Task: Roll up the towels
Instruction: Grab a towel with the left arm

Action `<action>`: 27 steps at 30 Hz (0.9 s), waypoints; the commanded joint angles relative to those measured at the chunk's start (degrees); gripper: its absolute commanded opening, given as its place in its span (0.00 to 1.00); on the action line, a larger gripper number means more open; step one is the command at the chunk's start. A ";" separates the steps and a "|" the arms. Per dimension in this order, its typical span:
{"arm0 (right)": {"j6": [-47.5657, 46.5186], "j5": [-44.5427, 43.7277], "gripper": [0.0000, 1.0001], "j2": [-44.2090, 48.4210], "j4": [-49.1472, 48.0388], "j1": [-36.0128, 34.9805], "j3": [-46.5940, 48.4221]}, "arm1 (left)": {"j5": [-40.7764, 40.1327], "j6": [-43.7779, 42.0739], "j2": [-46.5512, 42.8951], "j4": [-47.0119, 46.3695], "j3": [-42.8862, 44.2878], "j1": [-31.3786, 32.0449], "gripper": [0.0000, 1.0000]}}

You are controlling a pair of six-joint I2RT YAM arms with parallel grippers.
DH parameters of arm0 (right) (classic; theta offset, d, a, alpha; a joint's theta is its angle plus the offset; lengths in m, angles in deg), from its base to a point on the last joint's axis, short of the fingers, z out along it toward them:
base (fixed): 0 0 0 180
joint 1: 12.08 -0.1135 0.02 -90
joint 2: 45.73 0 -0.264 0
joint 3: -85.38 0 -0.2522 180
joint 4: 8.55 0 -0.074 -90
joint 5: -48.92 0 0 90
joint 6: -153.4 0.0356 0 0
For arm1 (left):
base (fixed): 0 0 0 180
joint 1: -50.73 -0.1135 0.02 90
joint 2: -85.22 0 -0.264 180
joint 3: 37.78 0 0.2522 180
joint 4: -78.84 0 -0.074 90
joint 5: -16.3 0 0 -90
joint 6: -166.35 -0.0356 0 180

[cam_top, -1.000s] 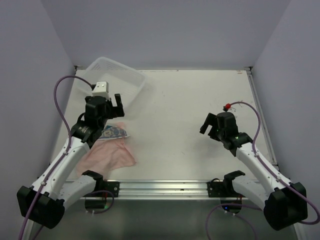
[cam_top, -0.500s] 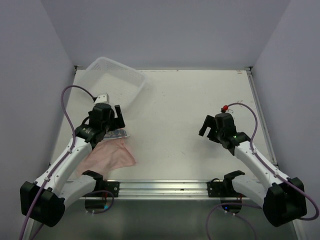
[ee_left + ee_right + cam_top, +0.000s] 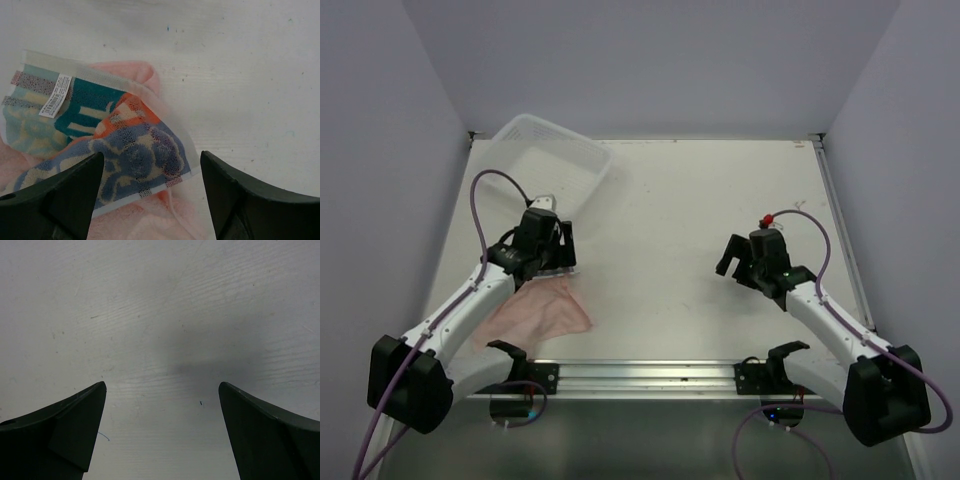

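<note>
The pale pink towel (image 3: 535,315) lies flat at the near left of the table. The printed towel (image 3: 100,140), teal, orange and blue with a white tag, lies folded on the pink towel's (image 3: 150,215) far edge; from above it is mostly hidden under my left arm. My left gripper (image 3: 558,250) is open and hangs just above the printed towel's near right corner, which shows between its jaws in the left wrist view (image 3: 150,165). My right gripper (image 3: 738,256) is open and empty over bare table at the right, as the right wrist view (image 3: 162,390) shows.
A white mesh plastic basket (image 3: 545,160) stands tilted at the far left corner, just beyond the left gripper. Grey walls close in the table on three sides. A metal rail (image 3: 650,375) runs along the near edge between the arm bases.
My left gripper has moved right and down toward the towels, now low over the printed towel. The right gripper has hardly moved. The towels lie as before.
</note>
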 commanded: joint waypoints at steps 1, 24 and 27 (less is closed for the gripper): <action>-0.94 1.10 0.99 -0.39 -2.91 0.56 -0.77 | -1.86 -2.70 0.67 1.73 1.96 0.80 0.81; -1.82 1.54 0.99 -2.94 -3.53 2.05 -1.12 | -11.88 -4.11 9.72 4.99 4.07 4.59 0.22; -1.90 1.62 0.99 -3.03 -3.53 2.14 -1.21 | -12.14 -4.11 9.90 5.07 4.15 4.59 0.10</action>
